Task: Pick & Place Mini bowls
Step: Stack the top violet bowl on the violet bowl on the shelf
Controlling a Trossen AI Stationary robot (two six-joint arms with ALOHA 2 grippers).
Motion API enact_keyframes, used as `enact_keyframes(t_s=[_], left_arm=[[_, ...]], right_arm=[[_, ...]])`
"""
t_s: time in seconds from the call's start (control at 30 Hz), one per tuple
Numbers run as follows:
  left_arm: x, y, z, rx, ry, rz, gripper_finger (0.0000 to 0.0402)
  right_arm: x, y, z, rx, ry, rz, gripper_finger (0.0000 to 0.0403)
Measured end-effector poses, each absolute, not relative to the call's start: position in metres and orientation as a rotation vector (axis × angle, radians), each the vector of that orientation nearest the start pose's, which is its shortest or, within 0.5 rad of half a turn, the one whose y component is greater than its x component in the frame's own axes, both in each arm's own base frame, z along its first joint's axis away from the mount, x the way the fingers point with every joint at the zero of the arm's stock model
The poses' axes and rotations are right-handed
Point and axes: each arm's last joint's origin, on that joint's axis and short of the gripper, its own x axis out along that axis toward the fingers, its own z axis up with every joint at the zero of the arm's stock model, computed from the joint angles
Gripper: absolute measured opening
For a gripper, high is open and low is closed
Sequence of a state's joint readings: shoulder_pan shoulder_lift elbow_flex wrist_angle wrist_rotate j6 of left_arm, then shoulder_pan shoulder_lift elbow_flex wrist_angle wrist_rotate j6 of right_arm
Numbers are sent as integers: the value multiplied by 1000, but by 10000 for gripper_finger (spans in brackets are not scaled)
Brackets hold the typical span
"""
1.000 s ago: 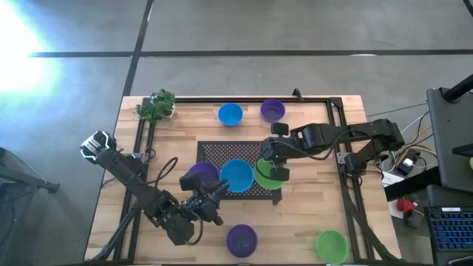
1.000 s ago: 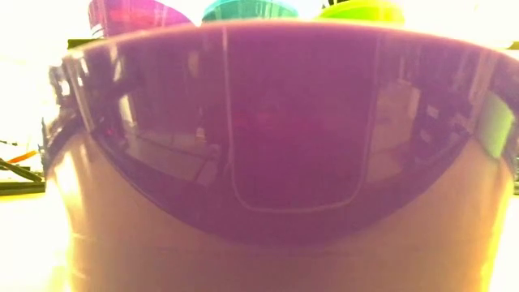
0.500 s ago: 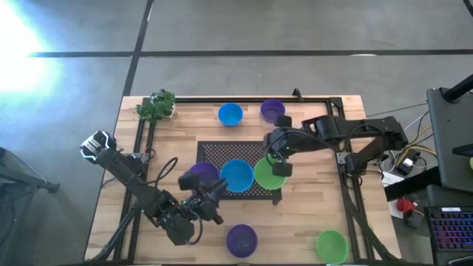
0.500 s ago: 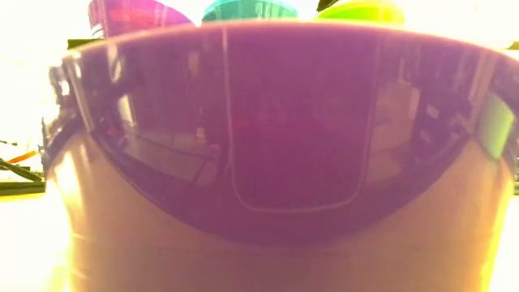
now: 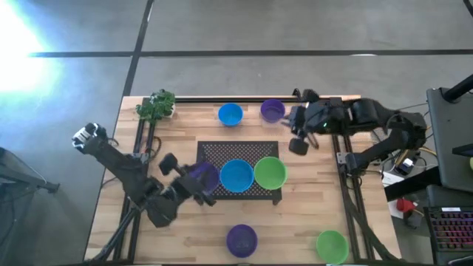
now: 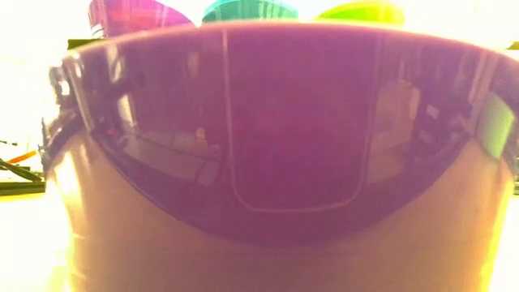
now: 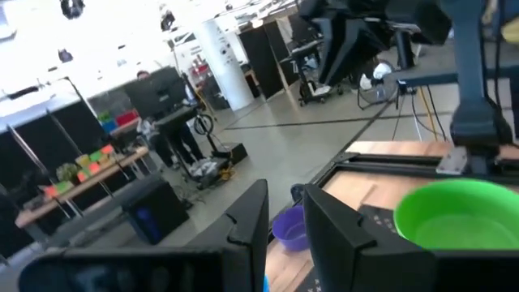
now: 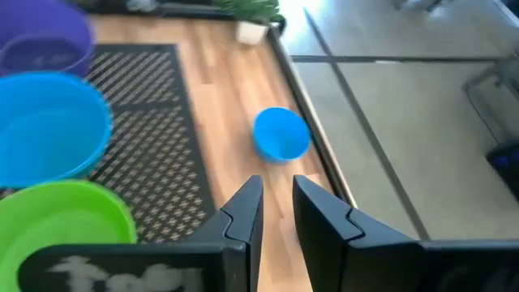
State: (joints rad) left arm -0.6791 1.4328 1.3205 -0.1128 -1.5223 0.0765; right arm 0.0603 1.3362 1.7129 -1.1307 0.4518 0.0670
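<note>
Three mini bowls sit base-down in a row on the black mesh mat (image 5: 222, 149): purple (image 5: 208, 171), blue (image 5: 236, 176) and lime green (image 5: 270, 171). Their tops show in the low view as purple (image 6: 134, 15), blue (image 6: 247, 10) and green (image 6: 361, 11). My right gripper (image 5: 298, 145) hovers beyond the mat's far right corner, pointing left, its fingers a narrow gap apart (image 8: 277, 195). My left gripper (image 5: 199, 186) stands over the purple bowl's near left side, tipped upward, also narrowly open (image 7: 285, 215). Neither touches a bowl.
A blue bowl (image 5: 230, 114) and a purple bowl (image 5: 273, 111) stand near the far edge, and a purple bowl (image 5: 242, 239) and a green bowl (image 5: 332, 246) near the near edge. The near purple bowl (image 6: 276, 146) fills the low view. A small plant (image 5: 157, 106) sits at the far left corner.
My right gripper set the tilted green bowl flat on the mat's right end, let go of its far rim, and drew back toward the far right. My left arm swung toward the table's left, pulling its gripper back a little over the purple bowl.
</note>
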Motion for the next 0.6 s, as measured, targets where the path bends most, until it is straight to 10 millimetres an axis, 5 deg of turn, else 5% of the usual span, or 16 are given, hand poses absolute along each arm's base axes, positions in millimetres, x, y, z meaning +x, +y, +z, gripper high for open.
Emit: enact_keyframes(t_s=[0.33, 0.6], left_arm=[[224, -121, 415, 180, 99, 907, 82], [216, -77, 414, 151, 170, 852, 82]], right_arm=[[214, -45, 440, -7, 723, -608, 68], [222, -99, 423, 122, 820, -582, 68]])
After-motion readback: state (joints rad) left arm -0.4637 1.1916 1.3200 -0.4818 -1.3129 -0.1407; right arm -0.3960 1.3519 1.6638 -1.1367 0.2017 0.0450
